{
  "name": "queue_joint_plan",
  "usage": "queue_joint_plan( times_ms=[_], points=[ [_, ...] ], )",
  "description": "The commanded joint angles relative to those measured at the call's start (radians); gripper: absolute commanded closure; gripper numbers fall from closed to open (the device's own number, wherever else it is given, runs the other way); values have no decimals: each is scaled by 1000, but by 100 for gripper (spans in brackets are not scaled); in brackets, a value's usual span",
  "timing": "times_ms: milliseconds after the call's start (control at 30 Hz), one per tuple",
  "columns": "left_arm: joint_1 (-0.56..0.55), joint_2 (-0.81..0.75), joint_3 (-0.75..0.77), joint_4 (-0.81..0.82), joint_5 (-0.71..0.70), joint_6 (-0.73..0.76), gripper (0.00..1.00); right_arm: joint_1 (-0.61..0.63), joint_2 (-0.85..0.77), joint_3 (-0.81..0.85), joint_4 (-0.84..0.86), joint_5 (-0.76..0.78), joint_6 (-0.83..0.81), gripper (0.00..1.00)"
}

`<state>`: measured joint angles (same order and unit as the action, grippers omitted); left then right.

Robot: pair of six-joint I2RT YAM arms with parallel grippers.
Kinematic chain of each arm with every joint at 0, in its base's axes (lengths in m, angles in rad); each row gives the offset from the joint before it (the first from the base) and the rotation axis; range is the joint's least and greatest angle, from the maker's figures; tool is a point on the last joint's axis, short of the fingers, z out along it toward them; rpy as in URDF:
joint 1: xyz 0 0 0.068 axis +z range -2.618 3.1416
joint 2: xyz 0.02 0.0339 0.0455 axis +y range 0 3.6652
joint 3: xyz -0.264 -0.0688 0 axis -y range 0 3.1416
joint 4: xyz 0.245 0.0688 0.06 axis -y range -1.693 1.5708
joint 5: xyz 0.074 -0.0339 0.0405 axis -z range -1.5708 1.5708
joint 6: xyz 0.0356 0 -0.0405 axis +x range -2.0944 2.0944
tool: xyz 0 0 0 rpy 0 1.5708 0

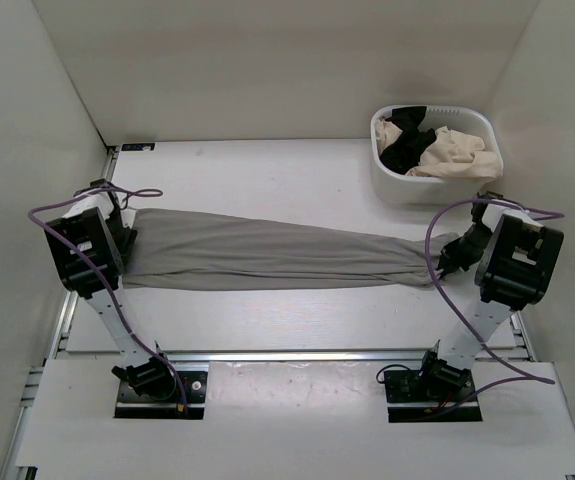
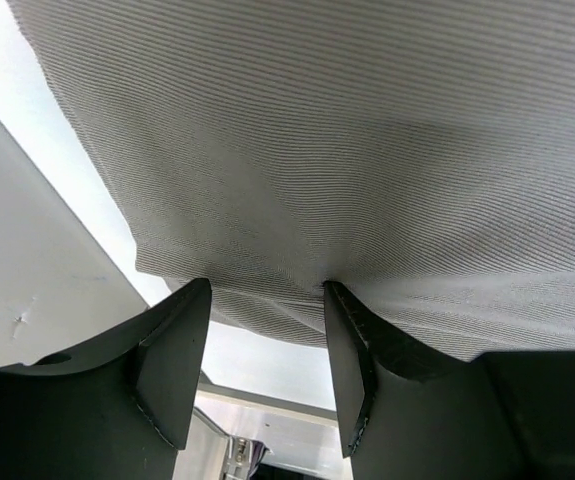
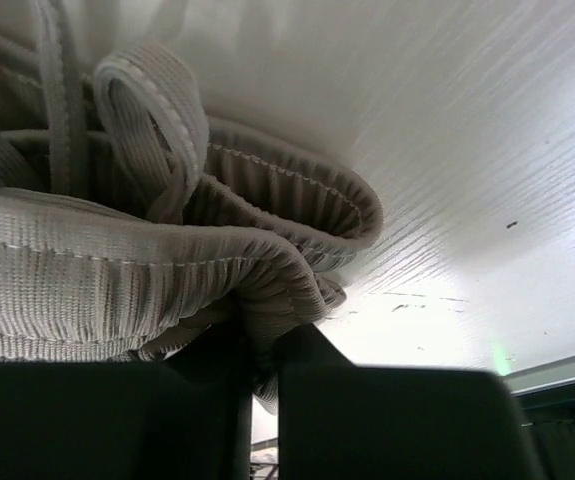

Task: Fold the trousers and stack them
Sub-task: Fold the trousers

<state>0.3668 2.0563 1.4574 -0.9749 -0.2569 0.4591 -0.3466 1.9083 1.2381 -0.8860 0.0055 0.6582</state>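
Basket [image 1: 412, 188] beyond the trousers [image 1: 267, 255] holds black garment [image 1: 404, 150] and cream garment [image 1: 457, 150].

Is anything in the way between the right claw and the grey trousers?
Nothing visible is. The right gripper is right at the trousers, its fingers closed on their ribbed end. The white basket stands farther back, apart from the trousers.

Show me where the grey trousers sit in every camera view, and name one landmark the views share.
Top external: the trousers lie stretched left to right across the middle of the table.
Left wrist: the trousers fill the upper two thirds as flat grey cloth.
Right wrist: the trousers fill the left half, showing a bunched ribbed edge.
Shared landmark: the white table, visible beside the cloth in all three views.
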Motion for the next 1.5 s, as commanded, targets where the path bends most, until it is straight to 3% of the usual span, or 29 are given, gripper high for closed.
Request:
queue_joint_plan(
  times_ms=[0, 67, 233, 400, 533, 567, 633, 733, 933, 1000, 1133, 1467],
  points=[
    [-12, -45, -22, -16, 30, 1, 39, 8, 75, -28, 205, 68, -21, 100],
    [-25, -54, -22, -28, 39, 1, 39, 8, 46, -28, 193, 86, -38, 100],
    [-78, -97, -57, -28, 90, 23, 39, 8, -123, 46, 55, 348, -63, 100],
    [-147, -136, -98, -39, 136, 52, 39, 29, -313, 112, -40, 480, -87, 100],
    [-180, -136, -88, -39, 187, 61, 38, 271, -406, 225, -122, 687, -138, 100],
    [-190, -136, -68, -48, 209, 61, 38, 394, -407, 244, -146, 738, -129, 100],
    [-190, -125, -58, -60, 248, 61, 38, 510, -384, 313, -249, 751, -79, 100],
    [-200, -99, -46, -61, 283, 61, 38, 836, -321, 400, -335, 807, 26, 100],
    [-209, -48, -37, -51, 343, 50, 38, 1194, -97, 564, -416, 815, 201, 100],
    [-209, -35, -28, -42, 343, 32, 38, 1250, -87, 542, -401, 803, 257, 100],
    [-218, 1, -19, -42, 343, 19, 38, 1359, -75, 451, -182, 726, 284, 100],
    [-256, -21, -40, -33, 303, -8, 38, 1420, 96, 500, -51, 740, 285, 100]
  ],
)
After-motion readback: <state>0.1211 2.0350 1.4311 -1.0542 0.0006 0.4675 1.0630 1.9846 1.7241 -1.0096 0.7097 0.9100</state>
